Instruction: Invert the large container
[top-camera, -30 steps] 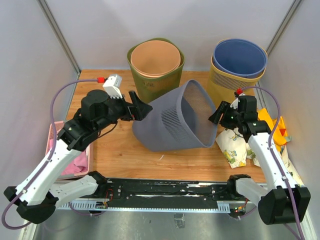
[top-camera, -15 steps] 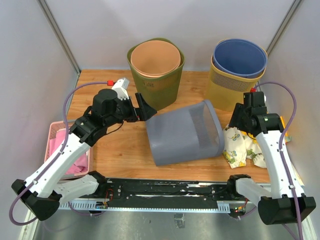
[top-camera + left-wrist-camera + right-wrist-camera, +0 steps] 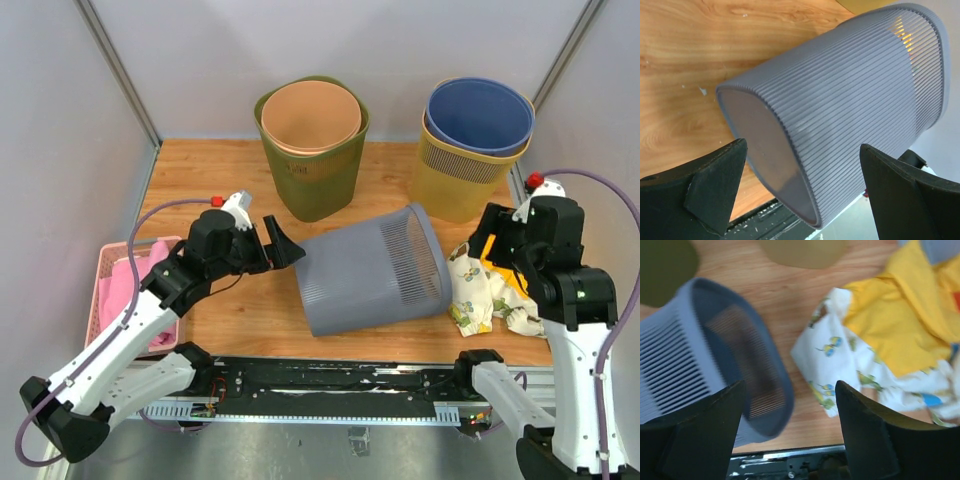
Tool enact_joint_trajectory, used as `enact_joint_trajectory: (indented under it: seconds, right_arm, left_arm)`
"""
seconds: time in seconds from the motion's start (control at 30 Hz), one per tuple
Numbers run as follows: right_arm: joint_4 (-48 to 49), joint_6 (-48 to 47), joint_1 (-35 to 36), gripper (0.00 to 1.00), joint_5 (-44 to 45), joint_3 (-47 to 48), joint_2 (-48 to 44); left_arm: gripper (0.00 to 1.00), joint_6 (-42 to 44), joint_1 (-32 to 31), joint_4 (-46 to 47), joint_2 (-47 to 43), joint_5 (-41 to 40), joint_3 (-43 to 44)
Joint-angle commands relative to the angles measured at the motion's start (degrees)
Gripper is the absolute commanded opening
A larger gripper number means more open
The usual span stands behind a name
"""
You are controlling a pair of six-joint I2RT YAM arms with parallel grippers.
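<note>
Left side: my left gripper (image 3: 284,245) is held well above the table (image 3: 220,180), just beside the closed base of the large container (image 3: 365,280). Its fingers are spread wide and hold nothing. In the left wrist view the base shows between them but apart from both pads; I cannot tell whether anything touches.

Centre: the large container, grey and ribbed, lies on its side on the wood. Its base faces left and its open mouth faces right. It is in front of the olive bin (image 3: 312,175) and the yellow bin (image 3: 455,175), and its rim is just beside the floral cloth (image 3: 478,292).

Right side: my right gripper (image 3: 789,385) is raised above the mouth end, fingers apart and empty. The rim and the cloth lie below it.

Status, as I judge it: roughly half done. The container is off its base but the mouth is not yet down. Left to do: a fresh hold, or a push at the base, then a further quarter turn until the rim rests flat on the table. Risk: it may roll toward the cloth.
</note>
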Motion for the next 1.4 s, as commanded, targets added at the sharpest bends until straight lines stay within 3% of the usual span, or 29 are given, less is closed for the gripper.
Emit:
enact_joint_trajectory:
  seconds: [0.0, 0.17, 0.27, 0.47, 0.73, 0.97, 1.17, 1.37]
  right_arm:
    - [6.8, -2.8, 0.3, 0.74, -26.0, -0.8, 4.9]
    - [10.9, -2.6, 0.3, 0.75, -39.5, -4.5, 6.6]
    - [12.6, -1.6, 0.4, 0.77, -43.3, -6.7, 7.1]
    - [11.4, 1.2, 0.4, 0.71, -36.9, -10.1, 9.8]
    - [17.6, 7.2, 0.4, 0.60, -39.5, -15.5, 8.7]
    - [19.3, 8.5, 0.4, 0.61, -39.3, -17.0, 8.1]
    - [19.3, 8.4, 0.4, 0.70, -38.7, -17.6, 8.3]
    - [19.2, 8.1, 0.4, 0.75, -38.0, -18.3, 8.8]
  left_arm:
    - [0.99, -6.9, 0.2, 5.4, -4.6, 2.2, -5.1]
    - [0.99, -11.4, 0.2, 16.4, -8.1, 11.4, -11.3]
    - [0.98, -12.1, 0.2, 19.1, -7.6, 14.5, -12.3]
    - [0.96, -10.1, 0.2, 19.1, -2.4, 17.9, -9.2]
    - [0.95, -8.5, 0.2, 20.3, 3.3, 22.0, -0.6]
    - [0.99, -6.9, 0.2, 11.6, 4.6, 14.6, -0.4]
    - [0.99, -7.9, 0.4, 10.7, 1.1, 6.6, -5.2]
    - [0.99, -9.2, 0.7, 16.7, 2.6, 12.5, -9.2]
